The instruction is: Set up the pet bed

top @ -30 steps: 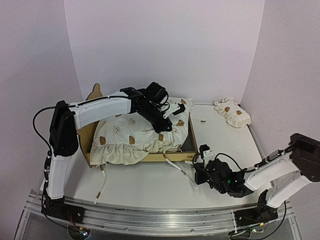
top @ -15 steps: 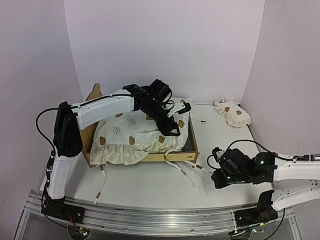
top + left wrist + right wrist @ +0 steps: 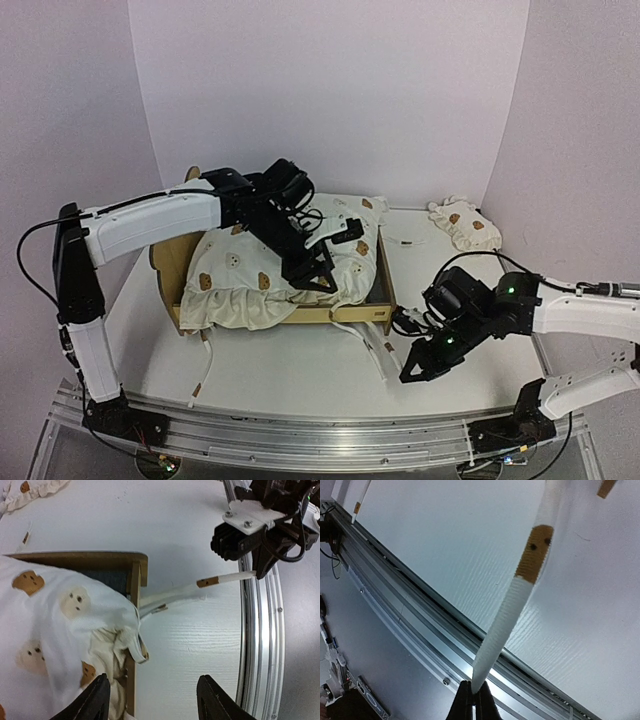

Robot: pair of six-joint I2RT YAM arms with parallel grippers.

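The pet bed (image 3: 382, 296), a light-wood frame, holds the big cream bear-print cushion (image 3: 245, 272), which bulges over its rails. My left gripper (image 3: 313, 276) hovers open over the bed's front right corner (image 3: 136, 575); nothing lies between its fingers (image 3: 95, 702). A white tie string (image 3: 200, 587) runs from the cushion's corner across the table to my right gripper (image 3: 410, 374). That gripper (image 3: 473, 700) is shut on the string's end (image 3: 512, 610) and holds it taut above the table's near edge.
The small bear-print pillow (image 3: 463, 225) lies at the back right. Another tie string (image 3: 204, 362) trails off the bed's front left. The aluminium rail (image 3: 415, 610) runs along the near table edge, right under the right gripper.
My left gripper has opened, let go of the cushion and moved toward the bed's front right corner. The right arm has lifted and drawn the tie string toward the near edge.
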